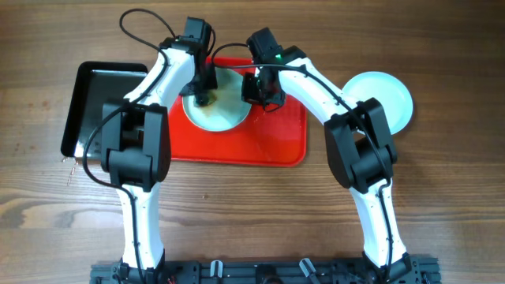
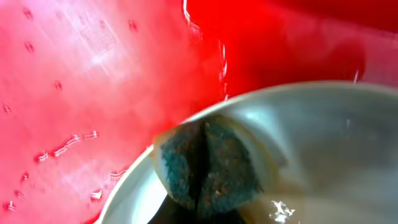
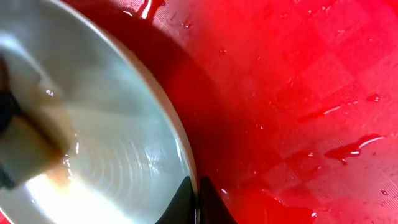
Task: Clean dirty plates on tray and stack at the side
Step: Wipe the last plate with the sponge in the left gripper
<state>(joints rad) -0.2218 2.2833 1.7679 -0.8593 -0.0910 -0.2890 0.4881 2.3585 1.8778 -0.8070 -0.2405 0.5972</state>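
Two plates show from overhead. One plate (image 1: 227, 115) sits on the red tray (image 1: 276, 142) toward the far edge of the counter (image 1: 442, 197). The other plate (image 1: 387, 96) lies off the tray on the bare wood, nearer the counter's right edge, where the stack belongs.

The plate on the tray lies between the two arms. The left tool (image 1: 207, 91) is above its far-left part and looks clamped on a sponge (image 2: 208, 165), whose blue-green scouring face is folded and pressed just inside the rim. The right tool (image 1: 261, 88) is at the plate's right rim. In the right wrist view its fingertips (image 3: 186, 198) are drawn close together over the rim edge, so I judge it to be pinching the plate to steady it.

A round plate has no long axis, so what matters is the side. The pinched rim faces the right edge of the counter, and the right arm is the nearer one for carrying the plate across to its partner.

The plate is pale, almost aqua-white, and wet and glossy. A tan-brown film lies beside the sponge, so I judge the scrubbing unfinished. Water beads on the tray around it. A black tray (image 1: 99, 95) sits toward the counter's left edge.
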